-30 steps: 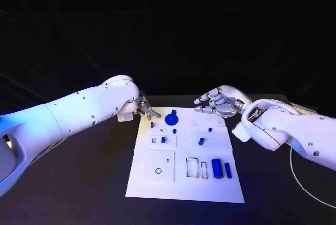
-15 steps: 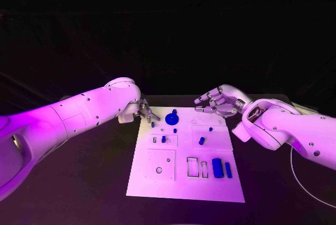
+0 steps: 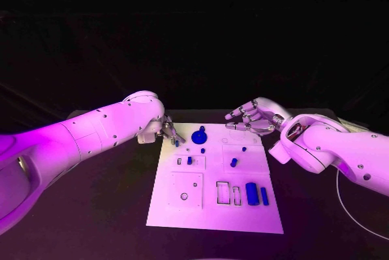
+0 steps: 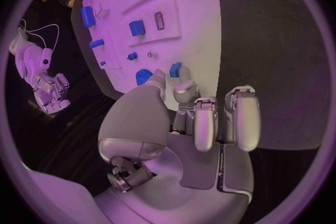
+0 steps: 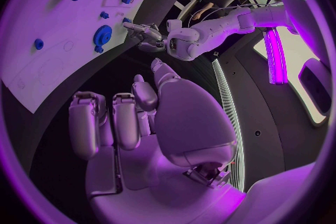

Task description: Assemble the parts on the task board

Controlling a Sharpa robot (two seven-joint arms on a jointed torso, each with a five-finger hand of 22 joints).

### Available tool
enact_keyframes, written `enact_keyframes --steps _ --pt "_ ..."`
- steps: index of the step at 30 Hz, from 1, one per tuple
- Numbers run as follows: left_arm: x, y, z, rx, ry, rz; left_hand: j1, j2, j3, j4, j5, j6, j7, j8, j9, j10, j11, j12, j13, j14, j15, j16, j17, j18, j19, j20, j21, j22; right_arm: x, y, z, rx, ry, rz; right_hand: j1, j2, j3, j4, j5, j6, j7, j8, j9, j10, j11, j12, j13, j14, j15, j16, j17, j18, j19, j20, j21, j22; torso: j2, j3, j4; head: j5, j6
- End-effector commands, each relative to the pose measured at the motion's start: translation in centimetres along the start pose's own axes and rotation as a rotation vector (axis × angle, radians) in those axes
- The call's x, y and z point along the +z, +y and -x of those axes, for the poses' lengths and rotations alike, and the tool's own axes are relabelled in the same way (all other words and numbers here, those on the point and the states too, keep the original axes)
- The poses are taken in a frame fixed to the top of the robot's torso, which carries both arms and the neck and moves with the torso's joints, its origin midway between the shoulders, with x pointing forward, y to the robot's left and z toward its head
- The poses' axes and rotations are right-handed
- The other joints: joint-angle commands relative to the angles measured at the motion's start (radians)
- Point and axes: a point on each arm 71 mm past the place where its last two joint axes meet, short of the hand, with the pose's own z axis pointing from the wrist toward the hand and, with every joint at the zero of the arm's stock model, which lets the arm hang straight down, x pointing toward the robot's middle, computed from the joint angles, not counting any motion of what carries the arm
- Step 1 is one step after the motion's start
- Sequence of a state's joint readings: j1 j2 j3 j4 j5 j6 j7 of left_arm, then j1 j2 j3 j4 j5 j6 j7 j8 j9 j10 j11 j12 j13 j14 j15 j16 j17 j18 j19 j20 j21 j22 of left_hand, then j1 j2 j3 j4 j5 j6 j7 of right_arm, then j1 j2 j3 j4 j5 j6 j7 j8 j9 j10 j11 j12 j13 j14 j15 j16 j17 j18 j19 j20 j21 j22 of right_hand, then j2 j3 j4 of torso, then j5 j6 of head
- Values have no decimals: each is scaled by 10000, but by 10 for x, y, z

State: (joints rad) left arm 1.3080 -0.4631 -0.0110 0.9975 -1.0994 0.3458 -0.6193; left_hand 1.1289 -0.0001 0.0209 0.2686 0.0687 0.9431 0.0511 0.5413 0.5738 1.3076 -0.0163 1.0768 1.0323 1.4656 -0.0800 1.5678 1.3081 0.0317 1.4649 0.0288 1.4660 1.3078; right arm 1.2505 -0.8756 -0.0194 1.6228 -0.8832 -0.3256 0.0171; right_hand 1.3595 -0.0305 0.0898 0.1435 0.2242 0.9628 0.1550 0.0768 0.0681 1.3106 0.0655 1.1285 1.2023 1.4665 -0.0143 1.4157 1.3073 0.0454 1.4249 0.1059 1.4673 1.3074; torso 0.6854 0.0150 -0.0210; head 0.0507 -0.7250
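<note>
The white task board (image 3: 212,212) lies mid-table. At its far left corner my left hand (image 3: 166,128) has thumb and a finger around a small blue peg (image 3: 176,141), not yet gripping it, low over the board's edge. The left wrist view has the peg (image 4: 175,69) at the fingertips (image 4: 158,75), beside the blue gear (image 4: 143,75). That gear (image 3: 199,138) sits just right of the peg. Over the board's far right corner my right hand (image 3: 250,119) hovers, fingers loosely bent and holding nothing. From the right wrist view, the left hand (image 5: 147,33) is across the board (image 5: 42,67).
Several more blue parts are on the board: short pegs (image 3: 189,160) (image 3: 233,163) in the middle, a thick cylinder (image 3: 251,194) and a slim bar (image 3: 264,196) near the front right. A thin white cable (image 3: 347,210) loops on the table at the right.
My left arm has edged slightly right, carrying the hand a little further in over the board's far left corner. The right hand has stayed put.
</note>
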Motion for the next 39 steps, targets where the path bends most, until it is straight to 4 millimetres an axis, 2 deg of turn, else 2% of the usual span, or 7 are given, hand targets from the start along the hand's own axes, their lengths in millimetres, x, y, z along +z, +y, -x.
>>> enact_keyframes --steps 1,11,20,24,25,30,39 --pt "0 -2 -1 105 75 -96 165 38 -11 -46 11 87 14 -37 -22 38 -18 38 5 1052 28 30 2627 -30 568 40 58 1780 0 0 -2 -43 150 38 3 89 -46 -39 70 -16 10 40 9 -70 15 17 9 569 63 -26 508 78 -63 -39 -45 436 2 1 -1 -11 -8" --pt "1 -5 -1 14 -57 -177 873 361 211 -390 30 77 -1 -61 -96 7 -36 3 -54 1052 13 30 2627 -24 559 27 30 1774 0 0 -2 -45 157 39 3 89 -46 -39 70 -16 10 40 9 -70 15 17 9 569 63 -26 508 78 -63 -39 -45 436 -1 0 -1 -21 -27" --pt "1 -7 -1 -158 -122 -335 2480 972 1736 -1442 110 -171 -41 -186 -215 -126 -90 -162 -192 1052 -43 30 2627 -18 547 -39 -3 1774 0 0 -2 -46 186 18 3 89 -46 -39 70 -16 10 40 9 -70 15 17 9 569 63 -26 508 78 -63 -39 -45 436 1 5 -4 -29 -58" --pt "1 -6 -1 -209 -99 -385 2532 744 2731 -1725 104 -230 42 -158 -221 -148 -43 -265 -295 1052 28 30 2627 -18 541 -2 -19 1777 0 0 -2 -46 209 4 3 89 -46 -39 70 -16 10 40 9 -70 15 17 9 569 63 -26 508 78 -63 -39 -45 436 -3 6 2 -32 -60" --pt "1 -6 -1 -256 -94 -409 2139 464 3634 -1745 62 -204 157 -62 -191 -113 -8 -302 -355 1052 100 30 2627 -14 543 13 -25 1789 0 0 -2 -46 215 0 3 89 -46 -39 70 -16 10 40 9 -70 15 17 9 569 63 -26 508 78 -63 -39 -45 436 -9 6 0 -32 -65" --pt "-3 -4 -3 -609 -100 -605 1442 -144 5227 -2062 60 -257 55 148 -91 -31 -21 -278 -406 1052 61 30 2627 -19 550 49 -38 1811 0 0 -2 -48 248 -21 21 102 -47 -44 99 -12 11 44 10 -68 15 27 13 567 62 -37 496 81 -71 -40 -52 423 -17 9 9 -34 -82" --pt "-22 1 -10 -1354 -440 -1429 954 -441 6172 -2389 120 -202 23 354 4 99 -44 -160 -335 1052 24 30 2627 -35 590 16 18 1877 0 -2 -2 -52 328 -60 21 102 -47 -44 99 -12 11 44 10 -68 15 27 13 567 62 -37 496 81 -71 -40 -52 423 -34 21 33 7 -72"
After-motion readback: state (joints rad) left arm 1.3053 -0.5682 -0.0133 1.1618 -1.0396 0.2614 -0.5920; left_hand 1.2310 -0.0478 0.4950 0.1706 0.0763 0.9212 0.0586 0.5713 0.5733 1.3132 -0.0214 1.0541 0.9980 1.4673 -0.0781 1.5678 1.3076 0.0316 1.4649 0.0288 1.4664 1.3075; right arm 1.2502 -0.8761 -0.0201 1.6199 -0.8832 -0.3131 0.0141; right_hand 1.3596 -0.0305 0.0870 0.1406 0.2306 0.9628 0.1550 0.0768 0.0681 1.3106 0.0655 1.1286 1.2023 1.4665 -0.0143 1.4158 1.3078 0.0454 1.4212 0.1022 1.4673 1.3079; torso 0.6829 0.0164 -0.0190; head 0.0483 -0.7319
